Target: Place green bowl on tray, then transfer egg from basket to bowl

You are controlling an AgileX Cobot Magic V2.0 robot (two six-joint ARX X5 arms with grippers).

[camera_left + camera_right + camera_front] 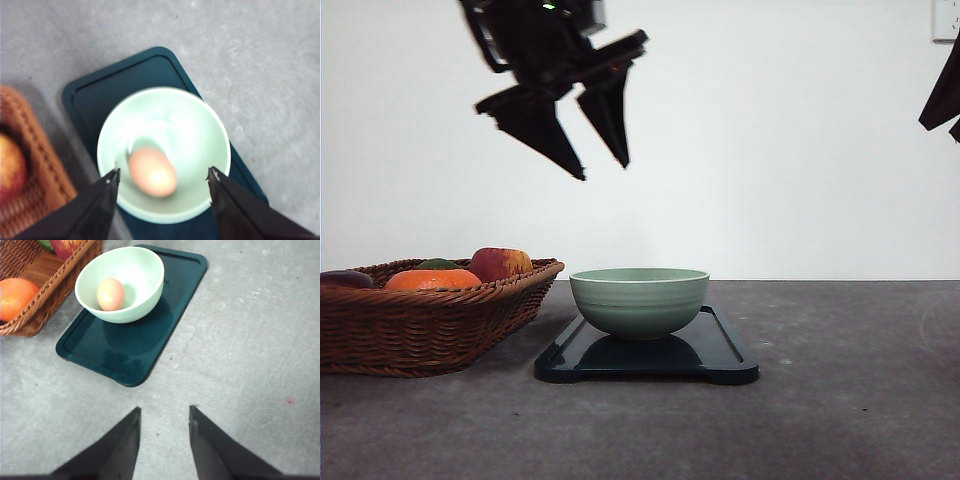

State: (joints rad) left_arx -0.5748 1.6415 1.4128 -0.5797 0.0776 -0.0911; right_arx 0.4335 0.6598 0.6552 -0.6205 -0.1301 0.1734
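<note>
The green bowl [640, 298] stands on the far part of the dark tray [720, 350]. Inside the green bowl [190, 135] lies a tan egg [152, 172], also seen as the egg [110, 294] in the bowl [135, 275] from the right wrist. The wicker basket [420, 325] sits just left of the tray. My left gripper [602, 165] hangs open high above the bowl, its fingertips [112, 177] empty and spread either side of the bowl's near rim. My right gripper [164, 412] is open over bare table, well short of the tray [150, 335].
The basket [30, 270] holds an orange [432, 279], a red apple [500, 263], a dark green item behind them and a dark piece at its left edge. Grey tabletop [840, 400] stretches right of the tray. The right arm [945, 95] hangs at the upper right edge.
</note>
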